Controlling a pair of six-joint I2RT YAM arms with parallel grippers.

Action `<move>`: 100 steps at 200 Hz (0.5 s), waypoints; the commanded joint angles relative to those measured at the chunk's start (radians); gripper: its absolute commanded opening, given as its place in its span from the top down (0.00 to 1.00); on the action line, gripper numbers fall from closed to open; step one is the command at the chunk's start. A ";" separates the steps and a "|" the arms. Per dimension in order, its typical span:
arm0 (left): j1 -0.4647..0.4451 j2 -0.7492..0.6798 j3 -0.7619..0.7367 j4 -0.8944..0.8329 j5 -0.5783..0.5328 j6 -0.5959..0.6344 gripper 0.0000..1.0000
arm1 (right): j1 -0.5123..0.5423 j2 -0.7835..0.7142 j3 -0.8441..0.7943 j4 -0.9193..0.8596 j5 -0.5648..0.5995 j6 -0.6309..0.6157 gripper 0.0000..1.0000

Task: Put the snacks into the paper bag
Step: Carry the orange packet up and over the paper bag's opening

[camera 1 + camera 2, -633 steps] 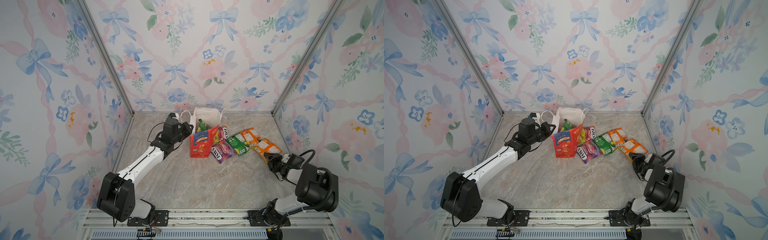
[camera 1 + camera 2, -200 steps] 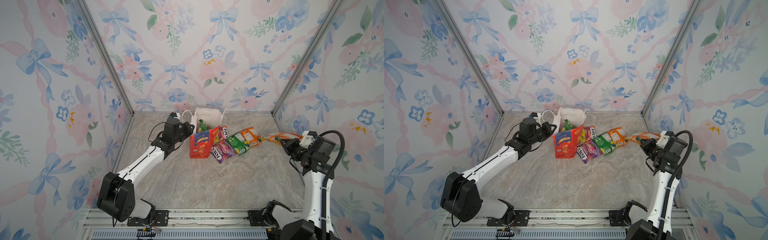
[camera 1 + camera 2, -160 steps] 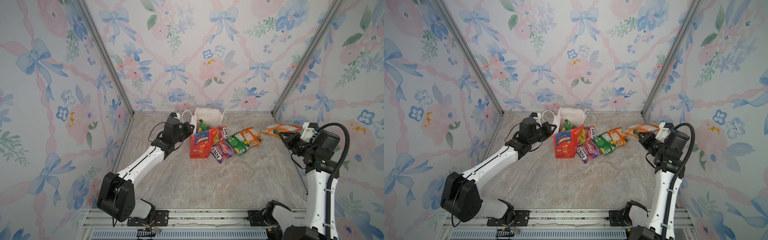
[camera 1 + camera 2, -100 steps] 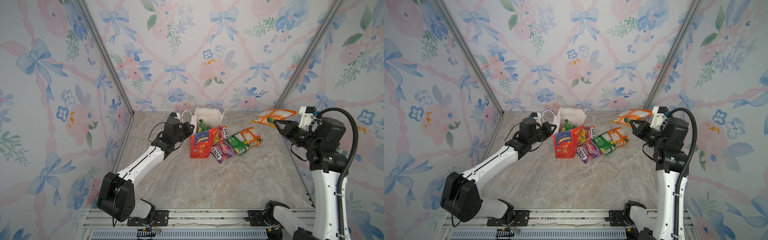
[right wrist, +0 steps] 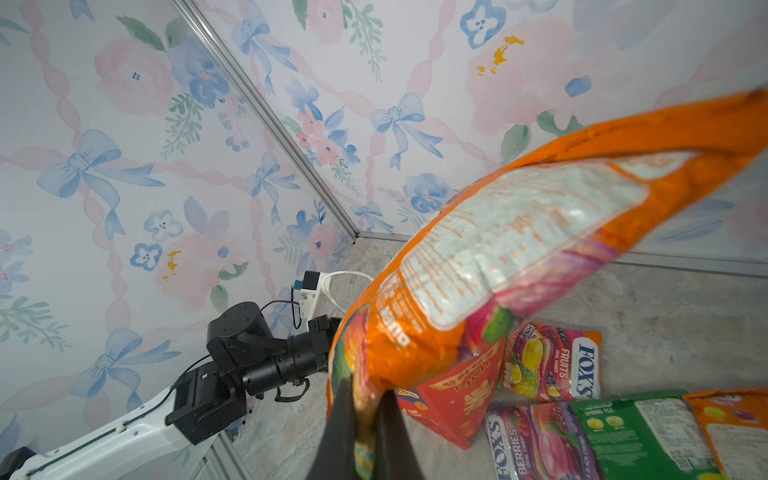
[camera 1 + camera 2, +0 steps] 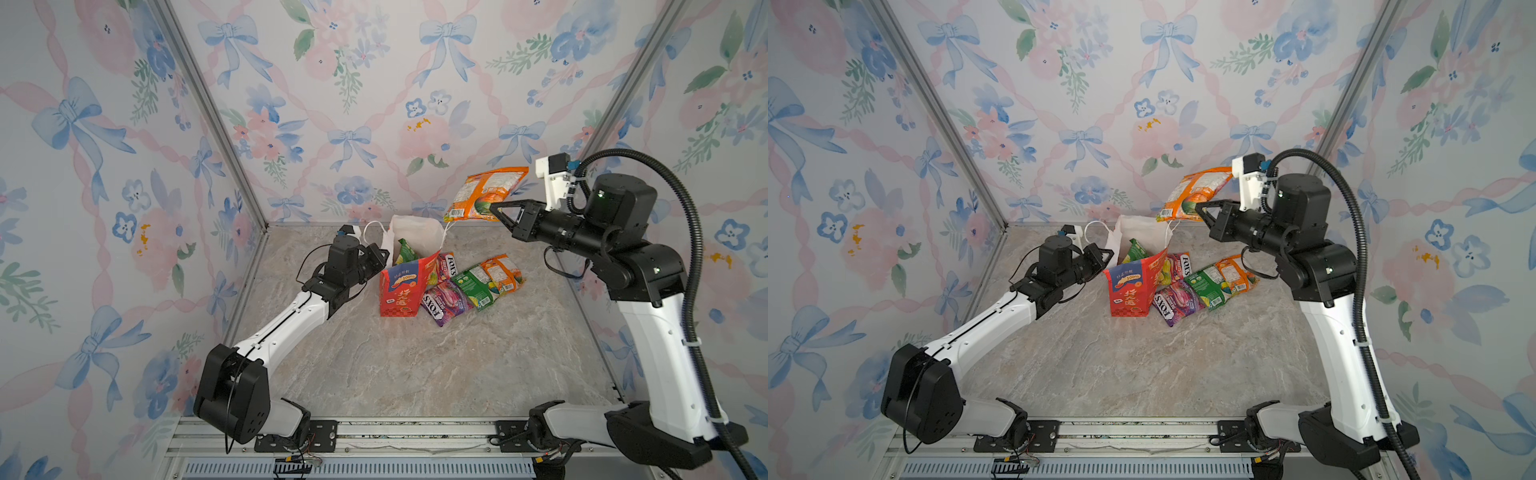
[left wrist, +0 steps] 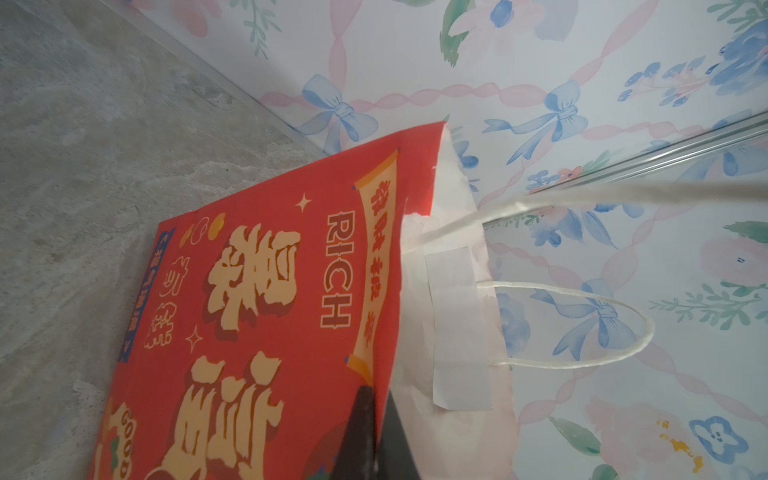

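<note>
R hand (image 6: 498, 210) pinches the orange packet (image 6: 484, 193) by one edge, holding it in the air above and beside the paper bag (image 6: 401, 286) mouth. L hand (image 6: 381, 257) is clamped on the bag rim. Packet looks light, floppy, slick: prob. best gripped at a seam, not mid-belly.

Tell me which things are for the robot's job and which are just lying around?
For the job: tall red paper bag; glossy orange packet held aloft; flat purple FOX'S packet; red-yellow FOX'S packet; flat green packet.
Not part of it: grey marbled tabletop; flowery wallpapered walls.
</note>
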 commanded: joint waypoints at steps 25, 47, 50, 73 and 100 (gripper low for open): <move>-0.005 -0.003 0.043 0.053 0.026 0.009 1.00 | 0.150 0.232 0.254 -0.117 0.128 -0.125 1.00; -0.005 -0.004 0.046 0.047 0.025 0.009 1.00 | 0.170 0.295 0.302 -0.133 0.130 -0.129 1.00; -0.005 -0.004 0.047 0.046 0.023 0.009 1.00 | 0.172 0.323 0.306 -0.133 0.128 -0.129 1.00; -0.005 -0.001 0.060 0.033 0.016 0.011 1.00 | 0.185 0.373 0.319 -0.153 0.132 -0.131 1.00; -0.007 0.004 0.085 0.012 0.004 0.022 1.00 | 0.198 0.400 0.318 -0.193 0.182 -0.155 1.00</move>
